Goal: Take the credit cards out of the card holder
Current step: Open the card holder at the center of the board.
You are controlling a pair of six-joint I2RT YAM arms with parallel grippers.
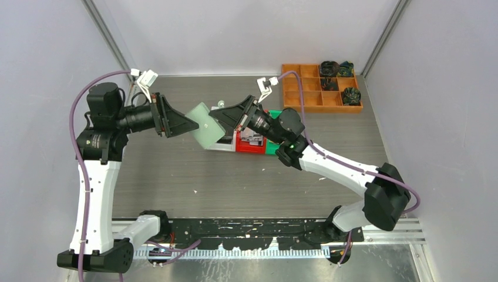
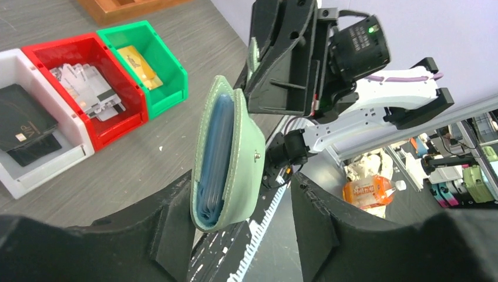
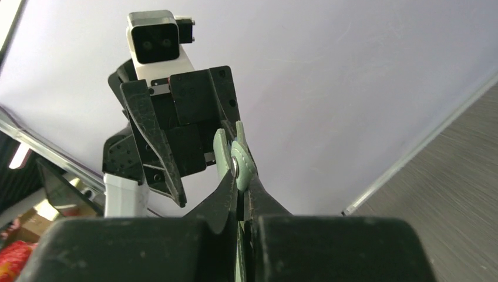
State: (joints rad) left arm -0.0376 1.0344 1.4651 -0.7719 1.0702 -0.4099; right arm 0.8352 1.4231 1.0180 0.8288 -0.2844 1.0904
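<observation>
The right fingers (image 3: pixel 220 202) are clamped on the mint-green card holder (image 1: pixel 202 126) by its edge (lifted above the counter (image 1: pixel 194 176)). The left fingers (image 2: pixel 329 226) stand apart, with the holder between them.

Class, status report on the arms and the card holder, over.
Left gripper open around card holder. Right gripper shut on its edge. Holder aloft; bins on table below.

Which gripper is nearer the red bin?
Right. The right gripper hangs just left of the red bin, pinching the card holder; the left gripper sits farther left.
</observation>
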